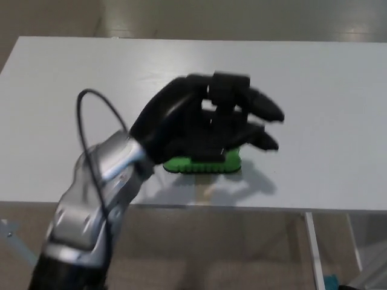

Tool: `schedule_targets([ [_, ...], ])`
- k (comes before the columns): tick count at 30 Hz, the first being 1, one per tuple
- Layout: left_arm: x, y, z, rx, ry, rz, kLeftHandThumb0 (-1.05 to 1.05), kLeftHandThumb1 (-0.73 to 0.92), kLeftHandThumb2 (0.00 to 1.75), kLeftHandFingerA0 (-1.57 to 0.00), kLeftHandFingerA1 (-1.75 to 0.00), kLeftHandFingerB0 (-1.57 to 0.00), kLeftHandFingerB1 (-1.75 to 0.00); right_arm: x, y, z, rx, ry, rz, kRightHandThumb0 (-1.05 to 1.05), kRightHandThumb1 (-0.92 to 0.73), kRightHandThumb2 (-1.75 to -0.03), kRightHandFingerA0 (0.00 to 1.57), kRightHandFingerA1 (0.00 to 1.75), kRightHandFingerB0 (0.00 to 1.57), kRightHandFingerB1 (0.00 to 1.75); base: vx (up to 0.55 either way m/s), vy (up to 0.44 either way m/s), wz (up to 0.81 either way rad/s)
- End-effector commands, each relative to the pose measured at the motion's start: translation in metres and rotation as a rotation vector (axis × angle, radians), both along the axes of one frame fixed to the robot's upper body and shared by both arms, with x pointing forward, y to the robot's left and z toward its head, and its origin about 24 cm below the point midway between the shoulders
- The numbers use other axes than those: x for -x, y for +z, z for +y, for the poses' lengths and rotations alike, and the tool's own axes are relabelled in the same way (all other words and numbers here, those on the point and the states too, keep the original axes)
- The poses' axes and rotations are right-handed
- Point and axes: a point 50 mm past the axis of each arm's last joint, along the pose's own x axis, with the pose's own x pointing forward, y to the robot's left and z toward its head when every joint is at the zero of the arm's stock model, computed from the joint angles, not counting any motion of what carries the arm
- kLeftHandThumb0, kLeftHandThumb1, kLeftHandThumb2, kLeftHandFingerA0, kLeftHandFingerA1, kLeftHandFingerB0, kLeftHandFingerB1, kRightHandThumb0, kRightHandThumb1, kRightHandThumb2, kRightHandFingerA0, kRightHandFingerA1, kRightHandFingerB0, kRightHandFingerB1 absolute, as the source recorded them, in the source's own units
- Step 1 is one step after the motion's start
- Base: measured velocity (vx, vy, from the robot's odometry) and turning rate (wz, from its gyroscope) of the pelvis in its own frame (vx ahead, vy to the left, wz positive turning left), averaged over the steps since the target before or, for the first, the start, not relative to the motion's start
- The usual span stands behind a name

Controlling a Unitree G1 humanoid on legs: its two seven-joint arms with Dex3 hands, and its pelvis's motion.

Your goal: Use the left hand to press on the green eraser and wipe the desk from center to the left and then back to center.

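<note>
The green eraser [204, 163] lies near the front edge of the white bench [314, 90], about midway along it. Its printed label is covered and cannot be read. The left hand [208, 121] hangs over the eraser, fingers [263, 106] spread apart and holding nothing; whether the palm touches the eraser cannot be told. The right hand is out of view.

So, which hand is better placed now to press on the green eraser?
The left hand. It is over the green eraser near the desk's front edge, covering most of it. Whether it presses already is unclear. The right hand is not in view.
</note>
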Motion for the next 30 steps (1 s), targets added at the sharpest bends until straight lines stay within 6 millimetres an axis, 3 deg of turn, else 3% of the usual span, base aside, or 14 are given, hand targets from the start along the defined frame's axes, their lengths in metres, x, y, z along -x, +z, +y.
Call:
schedule_targets([
  [1,-0.035,-0.016,-0.004,0.003,0.236,0.192,-0.18,0.86,0.68,-0.97,-0.76,-0.89,-0.85,0.007,-0.001,0.0,-0.012,0.015,-0.006,-0.51,-0.8,-0.65,0.62,0.49,0.5,0.36,0.0,0.0,0.0],
  [7,-0.056,-0.028,-0.001,-0.022,0.357,0.274,-0.18,0.86,0.66,-0.96,-0.82,-0.89,-0.84,0.007,-0.001,0.0,-0.017,0.024,-0.006,-0.54,-0.81,-0.65,0.63,0.49,0.51,0.37,0.0,0.0,0.0],
  [8,-0.06,-0.031,0.0,-0.044,0.383,0.283,-0.18,0.85,0.66,-0.95,-0.83,-0.89,-0.84,0.007,-0.001,0.0,-0.016,0.027,-0.006,-0.51,-0.66,-0.99,0.55,0.62,0.43,0.54,0.0,0.0,0.0],
  [11,-0.067,-0.04,0.005,-0.097,0.437,0.295,-0.18,0.86,0.65,-0.95,-0.83,-0.89,-0.84,0.005,-0.001,0.0,-0.017,0.032,0.0,-0.51,-0.66,-1.0,0.55,0.62,0.43,0.54,0.0,0.0,0.0],
  [12,-0.069,-0.042,0.006,-0.112,0.45,0.299,-0.18,0.86,0.65,-0.96,-0.82,-0.89,-0.83,0.005,-0.001,0.0,-0.021,0.032,0.0,-0.51,-0.8,-0.65,0.63,0.5,0.51,0.38,0.0,0.0,0.0],
  [20,-0.075,-0.064,0.019,-0.175,0.55,0.343,-0.18,0.85,0.65,-0.97,-0.78,-0.91,-0.82,0.007,-0.002,0.0,-0.028,0.029,0.002,-0.51,-0.8,-0.65,0.63,0.52,0.53,0.4,0.0,0.0,0.0],
  [30,-0.068,-0.092,0.025,-0.213,0.568,0.377,-0.19,0.84,0.64,-0.98,-0.75,-0.91,-0.78,0.01,-0.003,0.0,-0.006,0.037,0.022,-0.51,-0.79,-0.64,0.62,0.5,0.52,0.36,0.0,0.0,0.0],
])
